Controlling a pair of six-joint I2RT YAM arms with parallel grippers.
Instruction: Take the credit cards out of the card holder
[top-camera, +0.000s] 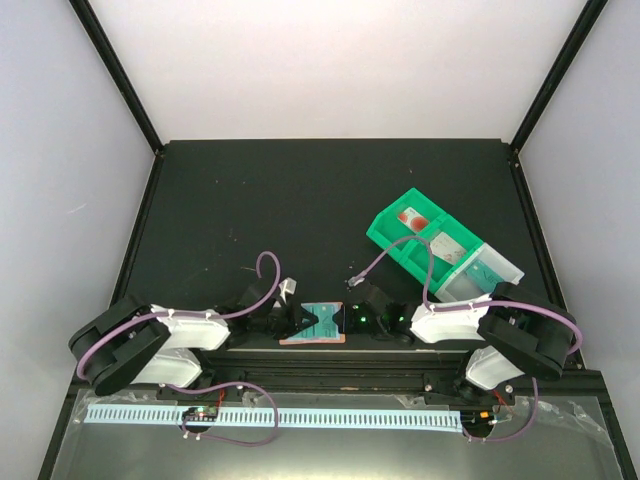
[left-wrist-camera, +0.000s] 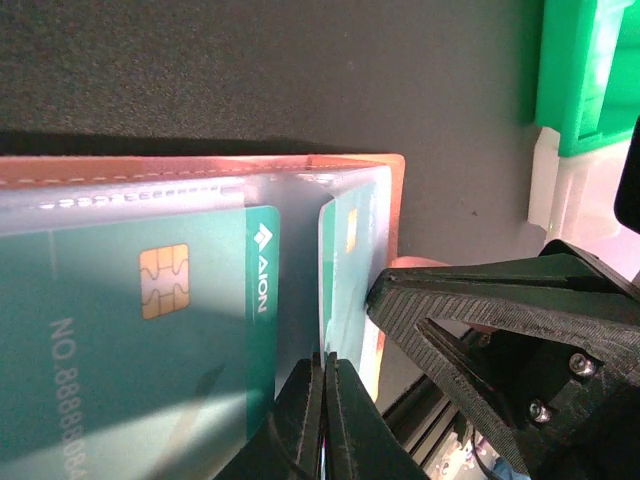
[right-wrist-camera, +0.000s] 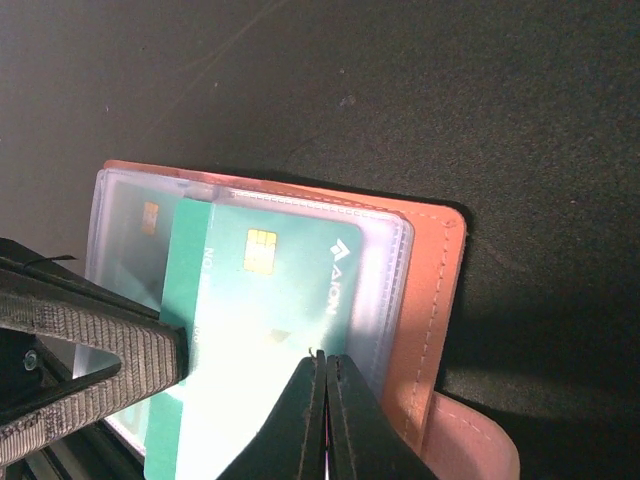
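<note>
The salmon-orange card holder (top-camera: 313, 326) lies open near the table's front edge, between my two grippers. Its clear sleeves hold teal credit cards with gold chips (left-wrist-camera: 150, 330) (right-wrist-camera: 270, 290). My left gripper (left-wrist-camera: 326, 372) (top-camera: 292, 322) is shut on the edge of a second teal card (left-wrist-camera: 345, 250), which sticks partly out of its sleeve. My right gripper (right-wrist-camera: 325, 368) (top-camera: 350, 318) is shut over the face of a teal card, which sits partly in its sleeve. The orange cover (right-wrist-camera: 430, 290) and snap tab (right-wrist-camera: 470, 440) show to the right. No grey-blue card is visible.
A green plastic bin (top-camera: 415, 232) with a clear section (top-camera: 480, 268) stands at the back right, also in the left wrist view (left-wrist-camera: 590, 70). The right gripper's finger (left-wrist-camera: 480, 310) and the left gripper's finger (right-wrist-camera: 90, 335) crowd the holder. A metal rail (top-camera: 340, 372) runs along the front edge.
</note>
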